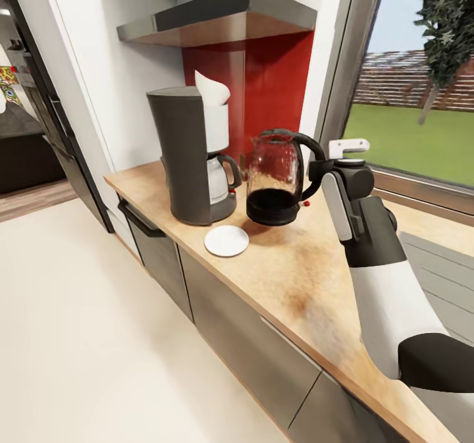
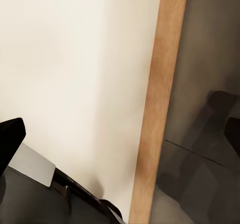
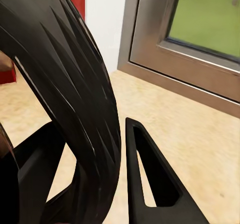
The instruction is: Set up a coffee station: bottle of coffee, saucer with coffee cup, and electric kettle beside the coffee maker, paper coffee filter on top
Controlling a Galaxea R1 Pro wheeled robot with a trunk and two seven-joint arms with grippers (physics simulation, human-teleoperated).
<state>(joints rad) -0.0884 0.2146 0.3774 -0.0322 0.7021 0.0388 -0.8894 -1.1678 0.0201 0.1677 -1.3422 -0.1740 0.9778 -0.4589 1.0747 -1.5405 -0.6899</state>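
- the table (image 1: 296, 278) is a long light wood top over dark grey cabinet fronts (image 1: 257, 351), with a pale floor (image 1: 85, 338) in front of it.
- behind it is a red back panel (image 1: 270, 87) with a dark shelf (image 1: 224, 18) up high, and a big window (image 1: 421, 101) shows green grass outside.
- the coffee maker (image 1: 187, 156) stands on the table near the wall, with the white paper coffee filter (image 1: 212, 89) on top of it.
- the white saucer (image 1: 226, 240) lies flat on the table, just in front of the coffee maker.
- the electric kettle (image 1: 275, 178) is just beside the coffee maker, upright, with a shadow under its base; i cannot tell if it touches the table.
- the right end effector (image 1: 317, 170) is closed around the kettle's loop handle (image 3: 75, 84), one finger (image 3: 150, 179) on each side.
- the left wrist view shows the table edge (image 2: 157, 109) and floor; i cannot tell if the left end effector is open.
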